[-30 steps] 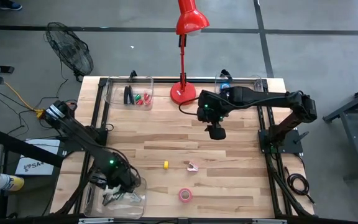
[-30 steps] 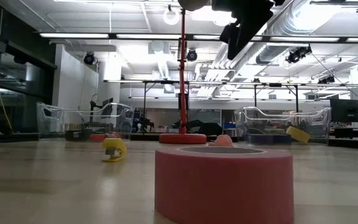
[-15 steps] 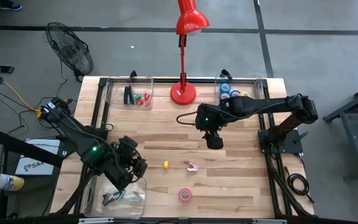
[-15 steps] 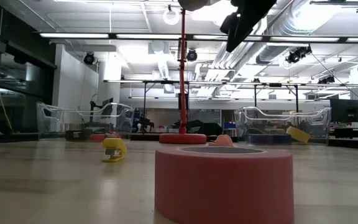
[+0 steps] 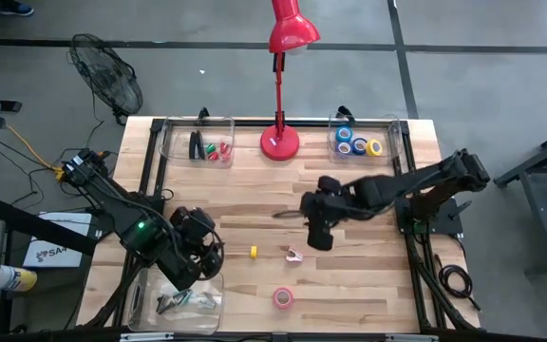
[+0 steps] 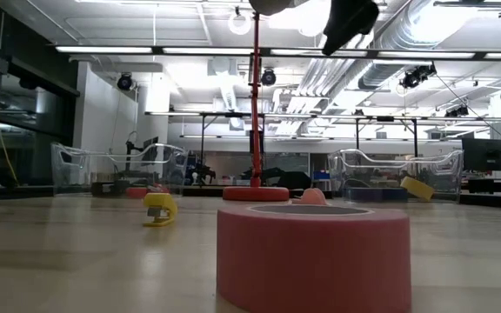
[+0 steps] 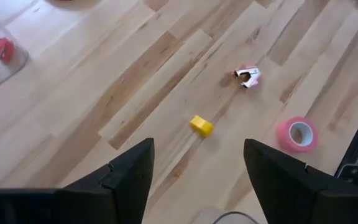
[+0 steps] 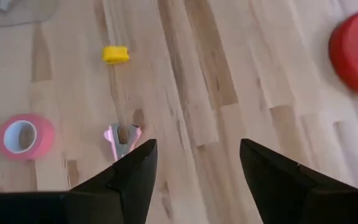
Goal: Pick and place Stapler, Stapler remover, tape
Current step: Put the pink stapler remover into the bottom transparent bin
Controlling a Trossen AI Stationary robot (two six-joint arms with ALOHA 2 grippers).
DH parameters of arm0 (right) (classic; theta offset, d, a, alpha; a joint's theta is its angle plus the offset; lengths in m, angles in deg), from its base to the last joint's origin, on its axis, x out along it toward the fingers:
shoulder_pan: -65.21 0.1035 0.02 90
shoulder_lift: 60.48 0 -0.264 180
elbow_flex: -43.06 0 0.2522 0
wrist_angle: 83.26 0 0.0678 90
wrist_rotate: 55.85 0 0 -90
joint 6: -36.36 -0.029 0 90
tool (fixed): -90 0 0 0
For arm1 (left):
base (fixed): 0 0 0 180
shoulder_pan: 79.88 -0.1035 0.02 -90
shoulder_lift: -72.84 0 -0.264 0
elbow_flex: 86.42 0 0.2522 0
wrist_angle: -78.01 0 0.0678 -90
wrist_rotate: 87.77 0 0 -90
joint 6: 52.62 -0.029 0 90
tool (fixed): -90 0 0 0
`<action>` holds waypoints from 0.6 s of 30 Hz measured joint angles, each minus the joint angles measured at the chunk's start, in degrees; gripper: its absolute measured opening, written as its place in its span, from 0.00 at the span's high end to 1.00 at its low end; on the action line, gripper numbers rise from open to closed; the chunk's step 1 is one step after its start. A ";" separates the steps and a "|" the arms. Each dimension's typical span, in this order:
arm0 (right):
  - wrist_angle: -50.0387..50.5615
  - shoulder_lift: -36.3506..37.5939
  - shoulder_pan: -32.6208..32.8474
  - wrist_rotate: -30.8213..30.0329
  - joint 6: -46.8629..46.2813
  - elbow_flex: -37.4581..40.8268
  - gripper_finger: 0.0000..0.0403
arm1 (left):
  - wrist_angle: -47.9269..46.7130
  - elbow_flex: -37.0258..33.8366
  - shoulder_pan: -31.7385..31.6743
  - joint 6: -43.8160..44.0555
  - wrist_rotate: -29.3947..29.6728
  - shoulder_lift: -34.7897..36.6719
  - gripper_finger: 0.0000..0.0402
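From above, the stapler (image 5: 196, 144) lies on the open table left of the staple remover, long axis running front to back; the low view shows it and the pink tape (image 6: 313, 257) huge in front. My right gripper (image 8: 194, 177), fingers spread and holding nothing, hovers mid-table just beside the pink staple remover (image 8: 122, 138). My left gripper (image 7: 197, 177), also released, sits near the front-left bin, with the yellow stapler (image 7: 201, 126) ahead.

Both grippers (image 5: 202, 249) (image 5: 319, 235) open, aloft
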 joint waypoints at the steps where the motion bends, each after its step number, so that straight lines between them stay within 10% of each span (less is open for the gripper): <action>1: -0.91 -0.02 1.05 -0.84 -1.60 1.34 0.45 | 0.00 0.00 0.00 -0.72 0.00 0.00 0.40; 18: -34.77 -0.07 14.72 -9.66 -16.35 29.75 0.45 | 1.04 0.00 0.02 -2.70 -0.11 0.00 0.40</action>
